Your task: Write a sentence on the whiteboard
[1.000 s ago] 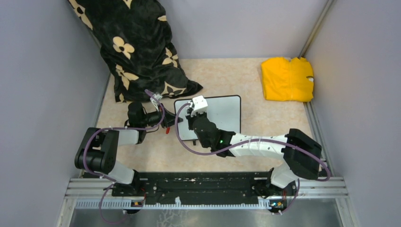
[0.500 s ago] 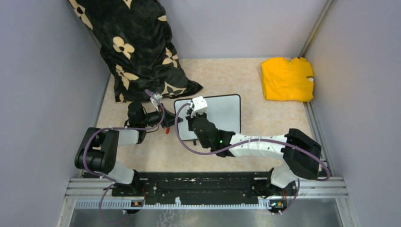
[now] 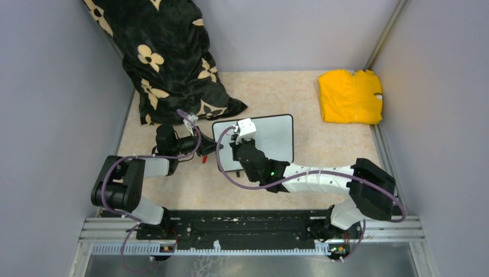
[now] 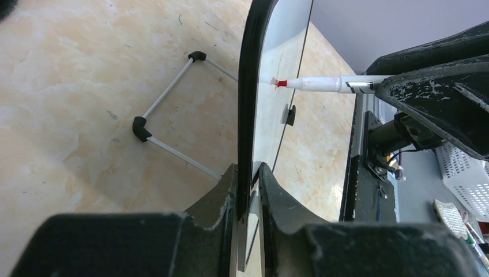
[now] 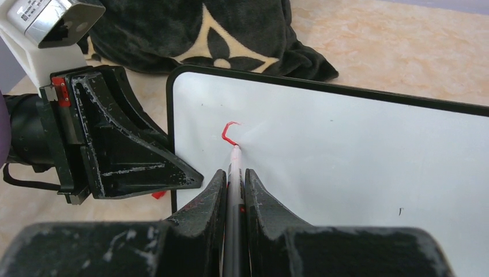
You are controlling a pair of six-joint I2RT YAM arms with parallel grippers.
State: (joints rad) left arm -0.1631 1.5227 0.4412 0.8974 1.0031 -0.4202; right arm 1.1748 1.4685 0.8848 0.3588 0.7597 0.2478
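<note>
Right hand [image 5: 233, 174], tight on marker [image 4: 323, 85], now slightly rightward; left hand [image 4: 249, 171] tight on whiteboard [image 5: 346, 150]

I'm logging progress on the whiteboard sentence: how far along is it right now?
Done: the left claw is shut on the edge of the black-framed white whiteboard, and one short red hooked stroke is on it. In hand: the right claw holds the white red-tipped marker with its tip at that stroke. Left: nearly the whole sentence; the rest of the board bears no writing.
</note>
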